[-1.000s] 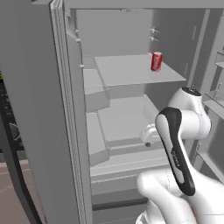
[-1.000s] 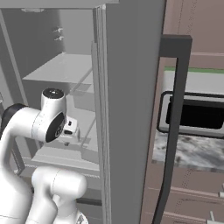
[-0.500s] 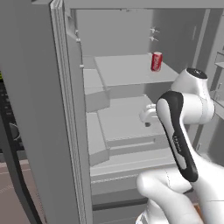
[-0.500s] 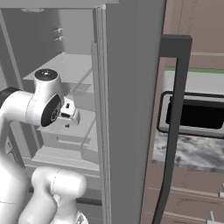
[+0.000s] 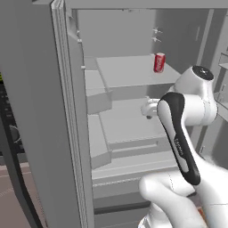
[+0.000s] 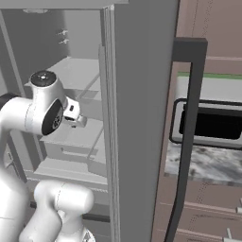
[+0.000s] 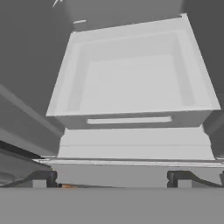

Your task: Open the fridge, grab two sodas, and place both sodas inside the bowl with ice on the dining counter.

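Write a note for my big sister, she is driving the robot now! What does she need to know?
End effector: open, holding nothing, reaching into the fridge and looking down at a pale drawer.
Fridge: doors already open.
Red soda: upright on an upper shelf, above and behind the arm, untouched.
Purple soda, bowl and dining counter: I cannot place them from these pictures.
Done: fridge opened.
Left: grab both sodas and put them in the bowl with ice.

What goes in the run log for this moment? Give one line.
fridge: doors open | red soda: upright on upper shelf, untouched | tool: open, empty, inside fridge over a bin | stage: reaching, no soda grasped yet
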{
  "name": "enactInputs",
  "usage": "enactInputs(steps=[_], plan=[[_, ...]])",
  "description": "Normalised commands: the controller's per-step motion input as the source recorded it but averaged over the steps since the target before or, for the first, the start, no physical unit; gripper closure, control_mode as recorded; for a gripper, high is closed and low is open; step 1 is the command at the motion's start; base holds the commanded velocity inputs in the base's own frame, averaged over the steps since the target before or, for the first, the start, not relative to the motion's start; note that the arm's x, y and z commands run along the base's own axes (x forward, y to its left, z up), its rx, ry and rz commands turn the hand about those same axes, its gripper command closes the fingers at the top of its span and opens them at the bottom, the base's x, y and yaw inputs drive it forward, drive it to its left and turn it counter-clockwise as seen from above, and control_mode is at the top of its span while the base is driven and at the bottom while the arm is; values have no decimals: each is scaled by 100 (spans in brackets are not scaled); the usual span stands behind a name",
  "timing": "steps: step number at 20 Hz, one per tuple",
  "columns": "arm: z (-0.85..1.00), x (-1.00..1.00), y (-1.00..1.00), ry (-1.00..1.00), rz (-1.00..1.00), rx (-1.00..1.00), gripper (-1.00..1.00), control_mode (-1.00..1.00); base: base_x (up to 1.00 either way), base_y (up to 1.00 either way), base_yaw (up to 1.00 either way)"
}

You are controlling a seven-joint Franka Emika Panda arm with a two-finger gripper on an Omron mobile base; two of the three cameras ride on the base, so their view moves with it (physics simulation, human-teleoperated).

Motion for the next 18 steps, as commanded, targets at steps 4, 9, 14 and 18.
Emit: enactInputs(steps=[4,9,14,18], plan=[[24,15,-3,-17,-8,-9,-100,-100,0,0,0],[25,19,-13,-13,-12,-13,-100,-100,0,0,0],[28,22,-17,-10,-10,-14,-100,-100,0,0,0],[25,20,-19,-12,-8,-13,-100,-100,0,0,0]])
